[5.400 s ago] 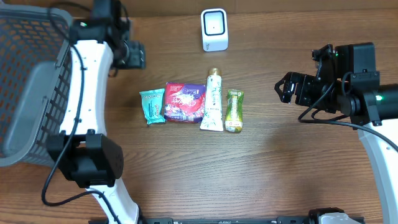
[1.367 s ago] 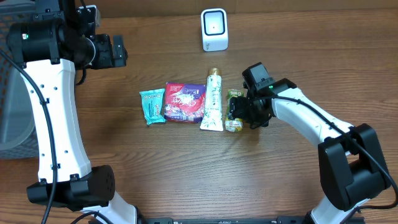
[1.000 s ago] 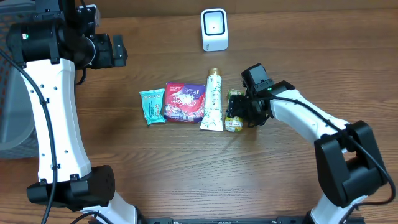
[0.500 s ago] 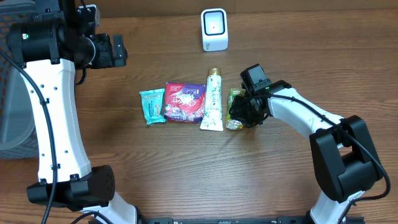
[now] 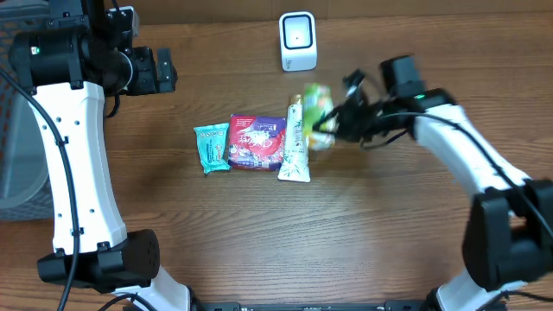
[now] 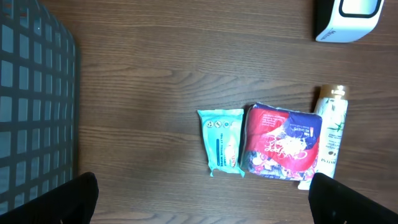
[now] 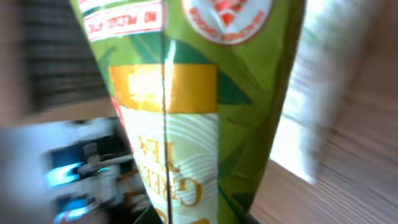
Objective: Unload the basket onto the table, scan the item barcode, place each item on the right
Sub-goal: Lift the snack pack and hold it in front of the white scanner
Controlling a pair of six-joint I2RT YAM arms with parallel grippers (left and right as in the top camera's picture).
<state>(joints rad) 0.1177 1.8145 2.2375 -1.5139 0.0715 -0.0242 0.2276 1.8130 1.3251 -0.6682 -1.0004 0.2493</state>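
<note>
- the left pincer (image 6: 204, 186) hangs high over the back left of the counter (image 5: 259, 242), beside the basket (image 6: 31, 93). its fingers are spread wide apart and hold nothing, as in the earlier overhead frames.
- three items lie in their row on the counter and have not shifted: the teal packet (image 5: 212, 147), the red and purple pouch (image 5: 257, 142) and the white tube (image 5: 295, 142).
- the scanner (image 5: 298, 41) stands at the back edge, facing the row, exactly where it was.
- the green tea sachet (image 5: 316, 114) is what has changed. half a second ago it lay at the right end of the row, just beside the tube. now it is off the counter, tilted in the air above the tube's upper end, between the row and the scanner.
- the right pincer (image 5: 339, 123) is clamped together on the sachet's right edge. a moment ago it was low over the sachet; now the arm has swung up and back, blurred with motion.
- in the right wrist view the sachet fills the frame, with printed text showing, but i cannot make out a barcode.
- judging by this, the pick is done, and presenting the sachet's code to the scanner is what remains.
</note>
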